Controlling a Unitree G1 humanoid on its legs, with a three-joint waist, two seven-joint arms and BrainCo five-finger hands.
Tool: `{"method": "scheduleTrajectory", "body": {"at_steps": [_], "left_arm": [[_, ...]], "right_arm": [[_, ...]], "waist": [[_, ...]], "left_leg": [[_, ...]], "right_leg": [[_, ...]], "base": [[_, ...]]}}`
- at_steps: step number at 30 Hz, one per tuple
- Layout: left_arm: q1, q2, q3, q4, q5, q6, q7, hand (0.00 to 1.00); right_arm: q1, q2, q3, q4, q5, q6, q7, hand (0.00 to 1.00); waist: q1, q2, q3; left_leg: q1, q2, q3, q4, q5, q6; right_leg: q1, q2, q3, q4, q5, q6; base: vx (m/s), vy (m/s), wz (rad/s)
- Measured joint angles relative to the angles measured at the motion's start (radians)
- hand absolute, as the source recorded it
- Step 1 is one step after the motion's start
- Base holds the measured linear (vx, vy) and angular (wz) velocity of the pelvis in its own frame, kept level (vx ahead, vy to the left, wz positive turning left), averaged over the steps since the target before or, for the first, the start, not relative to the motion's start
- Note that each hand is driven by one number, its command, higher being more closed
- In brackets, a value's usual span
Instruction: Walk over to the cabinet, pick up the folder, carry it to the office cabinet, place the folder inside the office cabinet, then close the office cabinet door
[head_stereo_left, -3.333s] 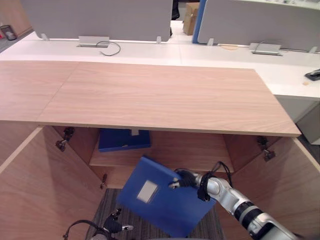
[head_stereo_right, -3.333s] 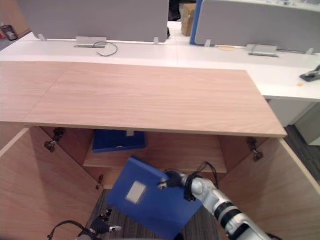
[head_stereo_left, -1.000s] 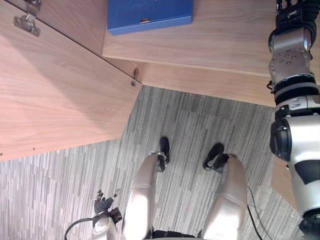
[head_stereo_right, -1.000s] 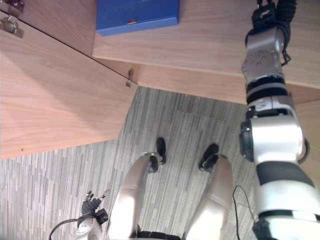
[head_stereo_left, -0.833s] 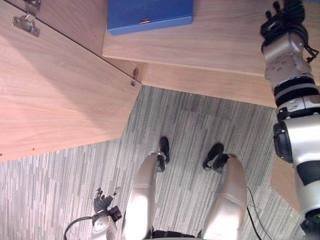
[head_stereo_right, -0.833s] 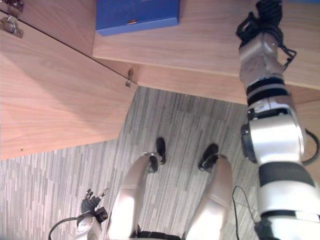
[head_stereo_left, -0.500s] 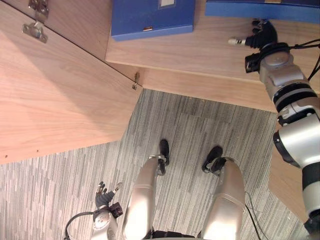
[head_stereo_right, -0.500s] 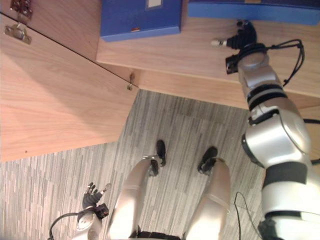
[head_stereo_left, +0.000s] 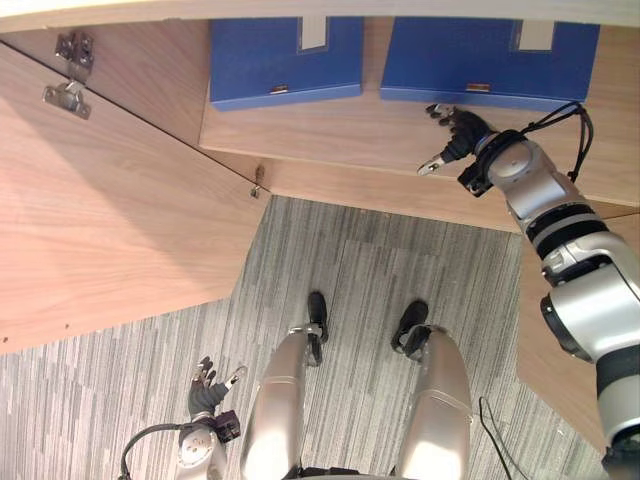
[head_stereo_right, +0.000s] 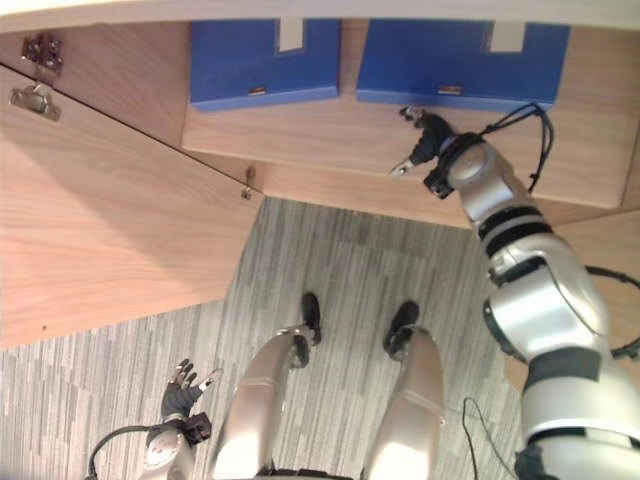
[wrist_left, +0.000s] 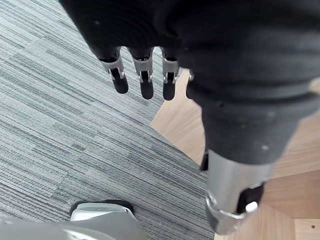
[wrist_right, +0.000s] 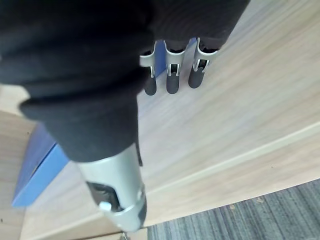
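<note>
A blue folder (head_stereo_left: 490, 60) lies flat on the cabinet shelf (head_stereo_left: 400, 150), at the right, with nothing holding it. My right hand (head_stereo_left: 455, 135) hovers just in front of it over the shelf's front part, fingers straight, open and empty. In the right wrist view its fingers (wrist_right: 172, 80) point over the bare wood, with the blue folder (wrist_right: 40, 160) off to one side. My left hand (head_stereo_left: 207, 385) hangs low over the carpet, open, its fingers (wrist_left: 142, 77) straight and holding nothing.
A second blue folder (head_stereo_left: 285, 60) lies on the same shelf to the left. The left cabinet door (head_stereo_left: 110, 220) stands wide open beside me; the right door (head_stereo_left: 560, 350) is open too. Grey striped carpet (head_stereo_left: 370, 260) lies in front of the cabinet.
My right hand has carried the right folder down into the cabinet and let it go on the shelf. The camera has tilted up, bringing that folder into view. The left hand stays low.
</note>
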Motion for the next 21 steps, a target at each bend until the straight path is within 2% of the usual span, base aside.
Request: {"method": "scheduleTrajectory", "body": {"at_steps": [6,10,12,15,17,21], "left_arm": [[0.0,0.0,0.011,0.004,-0.005,-0.014,0.001,0.0],[0.003,0.004,0.027,0.026,-0.021,-0.024,0.004,0.0],[0.004,0.007,0.034,0.06,-0.023,-0.03,0.006,0.0],[0.003,0.012,0.07,0.09,-0.022,-0.036,0.029,0.0],[0.003,0.022,0.072,0.092,-0.018,-0.051,0.046,0.0],[-0.002,0.033,0.097,0.123,-0.017,-0.06,0.063,0.0]], "right_arm": [[0.062,0.001,0.014,-0.132,-0.09,0.002,0.049,0.0],[0.143,0.003,0.099,-0.326,-0.083,0.016,0.082,0.0],[0.192,0.045,0.126,-0.427,-0.036,0.025,0.091,0.0],[0.203,0.152,0.114,-0.528,0.036,0.007,0.024,0.0],[0.186,0.226,0.058,-0.551,0.074,-0.021,-0.03,0.0],[0.119,0.298,-0.031,-0.523,0.114,-0.049,-0.104,0.0]], "waist": [[0.008,-0.006,-0.002],[0.011,-0.019,-0.006],[0.018,-0.023,-0.004],[0.026,-0.026,-0.002],[0.049,-0.031,0.001],[0.059,-0.035,0.004]], "left_leg": [[0.015,0.012,0.005,-0.019,0.006,-0.004],[0.019,0.022,0.003,-0.033,0.009,-0.008],[0.015,0.027,-0.006,-0.024,0.007,-0.007],[-0.03,0.052,-0.032,0.041,-0.021,-0.006],[-0.054,0.054,-0.051,0.085,-0.037,-0.002],[-0.107,0.044,-0.088,0.153,-0.059,0.004]], "right_leg": [[0.01,0.017,0.001,-0.018,0.005,-0.002],[0.019,0.029,-0.011,-0.037,0.008,-0.002],[0.027,0.035,-0.021,-0.045,0.008,-0.002],[0.028,0.052,-0.046,-0.045,0.009,-0.002],[0.028,0.049,-0.057,-0.028,0.007,0.0],[0.023,0.026,-0.089,0.003,-0.007,0.008]], "base": [[0.07,0.022,-0.07],[0.08,0.029,-0.02],[0.09,0.038,0.02],[0.06,0.046,0.01],[0.01,0.059,0.12],[-0.04,0.076,0.24]]}}
